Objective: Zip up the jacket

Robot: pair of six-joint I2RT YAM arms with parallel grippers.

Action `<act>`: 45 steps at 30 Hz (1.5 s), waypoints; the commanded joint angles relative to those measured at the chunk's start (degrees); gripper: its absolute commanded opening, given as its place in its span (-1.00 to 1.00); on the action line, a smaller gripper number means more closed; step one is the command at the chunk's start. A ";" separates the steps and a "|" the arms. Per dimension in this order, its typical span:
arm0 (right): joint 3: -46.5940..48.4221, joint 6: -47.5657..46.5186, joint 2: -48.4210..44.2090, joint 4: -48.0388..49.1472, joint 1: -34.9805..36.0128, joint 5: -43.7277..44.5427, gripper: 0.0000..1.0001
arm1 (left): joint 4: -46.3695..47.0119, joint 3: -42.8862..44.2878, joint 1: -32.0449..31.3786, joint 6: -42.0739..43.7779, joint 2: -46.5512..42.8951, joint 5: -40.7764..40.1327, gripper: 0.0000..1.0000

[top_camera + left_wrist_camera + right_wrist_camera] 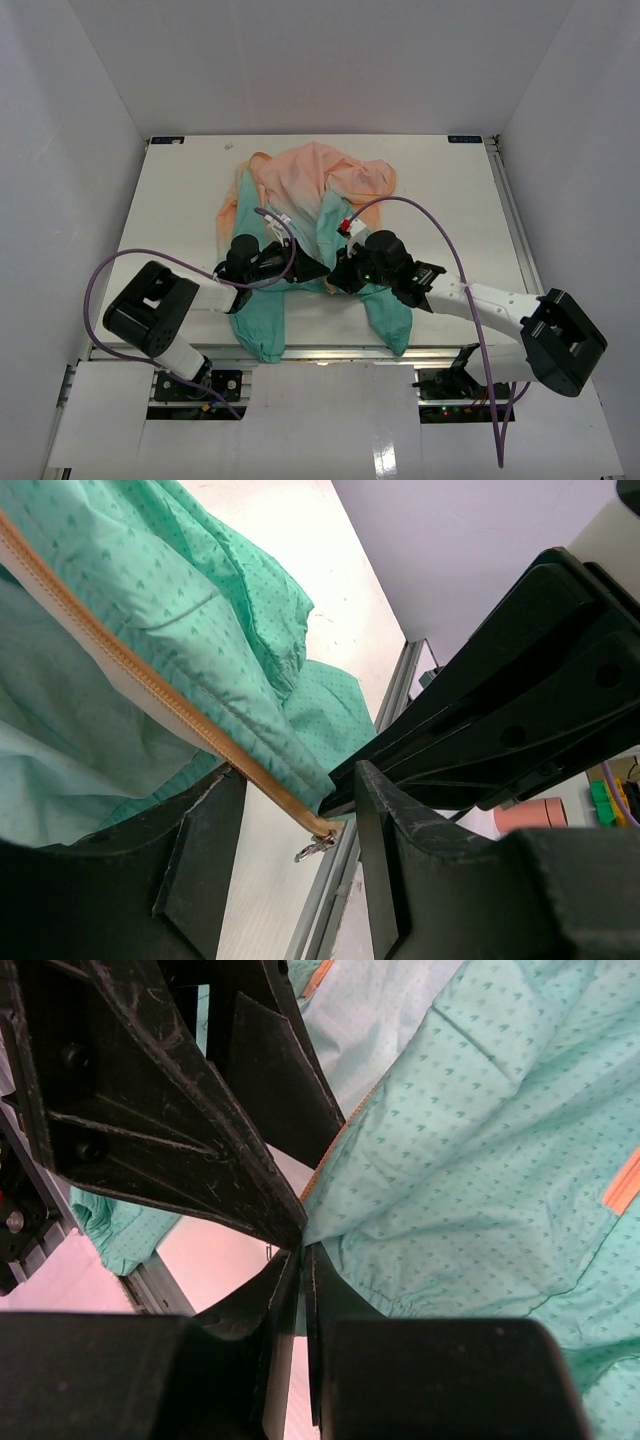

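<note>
The left hand (295, 810) stands part open near the front edge of the worktop (180, 200). Its two black fingers (200, 870) are apart, and the tan zip tape (130, 670) runs down through the gap without clearly pressing on either one. A small metal piece (316, 848) hangs at the tape's lower end; it is too small to say whether it is the slider.

The right hand (302, 1260) faces it, tip to tip. It is closed, pinching the teal bottom corner of the jacket (300, 180) just where the tape ends, and the tape runs taut from there.

From above, both sets of fingertips show, nearly meeting at the jacket's hem. The jacket lies spread in the middle of the worktop, its teal hem under the hands, one teal flap reaching the near edge, and the crumpled peach top farther back. A sleeve there is bunched and hard to follow.
</note>
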 commanded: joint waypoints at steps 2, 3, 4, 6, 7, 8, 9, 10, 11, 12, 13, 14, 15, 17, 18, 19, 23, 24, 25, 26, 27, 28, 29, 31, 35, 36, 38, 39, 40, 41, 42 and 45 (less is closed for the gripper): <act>0.27 0.09 -0.29 3.16 -0.04 -1.48 -0.77 | 3.32 1.89 -0.37 -0.93 1.81 3.67 -0.05; 0.35 -0.03 -0.13 3.15 -0.03 -1.48 -0.75 | 3.89 1.93 -0.37 -1.34 2.18 4.32 -0.15; 0.40 -0.16 -0.02 3.09 0.00 -1.55 -0.73 | 4.29 1.95 -0.37 -1.68 2.33 4.87 -0.25; 0.40 -0.36 0.12 3.03 -0.07 -1.88 -0.69 | 4.56 2.09 -0.37 -1.89 2.59 5.40 -0.52; 0.37 -0.64 0.16 2.97 -0.08 -2.05 -0.66 | 4.54 2.15 -0.37 -1.86 2.57 5.62 -0.60; 0.34 -0.97 0.19 2.90 -0.08 -2.21 -0.62 | 4.48 2.22 -0.37 -1.79 2.51 5.82 -0.67; 0.32 -1.30 0.23 2.80 -0.08 -2.38 -0.58 | 4.40 2.29 -0.37 -1.71 2.42 6.00 -0.74; 0.36 -1.60 0.27 2.51 -0.08 -2.55 -0.57 | 4.23 2.37 -0.37 -1.50 2.21 6.04 -0.79; 0.40 -1.90 0.32 2.22 -0.08 -2.73 -0.55 | 4.06 2.45 -0.37 -1.30 2.01 6.09 -0.84; 0.40 -2.22 0.56 1.98 -0.03 -2.96 -0.52 | 3.92 2.40 -0.37 -1.20 1.86 6.13 -0.86; 0.41 -2.52 0.78 1.72 -0.01 -3.21 -0.50 | 3.79 2.38 -0.37 -1.11 1.72 6.16 -0.89; 0.50 -2.69 0.96 1.34 -0.07 -3.54 -0.49 | 3.71 2.45 -0.37 -1.03 1.57 6.09 -0.91; 0.62 -2.87 1.39 1.22 -0.01 -3.90 -0.49 | 3.59 2.39 -0.37 -0.97 1.51 6.09 -0.92; 1.02 -3.11 2.20 0.65 -0.07 -3.95 -0.47 | 3.65 2.36 -0.37 -1.13 1.56 6.09 -0.93; 1.11 -3.12 2.78 0.63 0.01 -3.94 -0.46 | 3.89 2.28 -0.37 -1.22 1.48 6.19 -0.94; 1.20 -3.29 2.95 0.46 0.01 -3.85 -0.46 | 3.89 2.28 -0.37 -1.30 1.48 6.35 -0.94; 1.54 -3.64 3.38 -0.40 0.01 -3.68 -0.45 | 3.36 2.37 -0.37 -1.12 0.78 6.26 -0.95; 1.40 -3.71 3.24 -0.34 0.01 -3.61 -0.45 | 2.94 2.37 -0.37 -0.91 0.56 6.12 -0.95; 1.19 -3.65 3.07 -0.25 0.01 -3.63 -0.44 | 2.81 2.33 -0.37 -0.86 0.41 6.05 -0.95; 0.95 -3.56 2.88 -0.16 0.01 -3.68 -0.43 | 2.76 2.28 -0.37 -0.86 0.27 6.00 -0.95; 0.85 -3.47 2.78 -0.07 0.01 -3.76 -0.42 | 2.75 2.28 -0.37 -0.78 0.25 6.00 -0.95; 0.74 -3.41 2.82 0.09 0.01 -3.92 -0.39 | 2.70 2.28 -0.37 -0.77 0.15 5.95 -0.95; 0.66 -3.38 2.89 0.30 0.01 -4.15 -0.36 | 2.66 2.25 -0.37 -0.77 0.08 5.91 -0.95; 0.59 -3.30 3.10 0.47 0.01 -4.31 -0.29 | 2.59 2.19 -0.37 -0.77 0.00 5.91 -0.96; 0.42 -3.29 2.85 0.23 0.16 -2.59 -0.24 | 2.06 2.16 -0.37 -0.53 -0.67 5.58 -0.97; 0.35 -3.29 2.74 0.16 0.23 -2.05 -0.23 | 1.89 2.12 -0.37 -0.46 -0.81 5.51 -0.97; 0.19 -3.16 2.56 0.06 0.40 -1.20 -0.21 | 1.79 2.04 -0.37 -0.48 -1.01 5.41 -0.98; 0.11 -3.08 2.54 0.06 0.50 -0.91 -0.20 | 1.81 2.01 -0.37 -0.51 -1.09 5.38 -0.98; 0.06 -3.01 2.62 0.13 0.62 -0.78 -0.20 | 1.86 2.03 -0.37 -0.51 -1.17 5.38 -0.98; 0.12 -2.95 2.74 0.19 0.62 -0.78 -0.20 | 1.80 2.09 -0.37 -0.51 -1.23 5.38 -0.99; 0.13 -3.00 2.90 0.27 0.69 -0.78 -0.20 | 1.78 2.10 -0.37 -0.57 -1.31 5.32 -0.99; 0.22 -2.86 3.61 0.69 0.88 -1.11 -0.20 | 1.68 2.10 -0.37 -0.51 -1.49 5.12 -1.00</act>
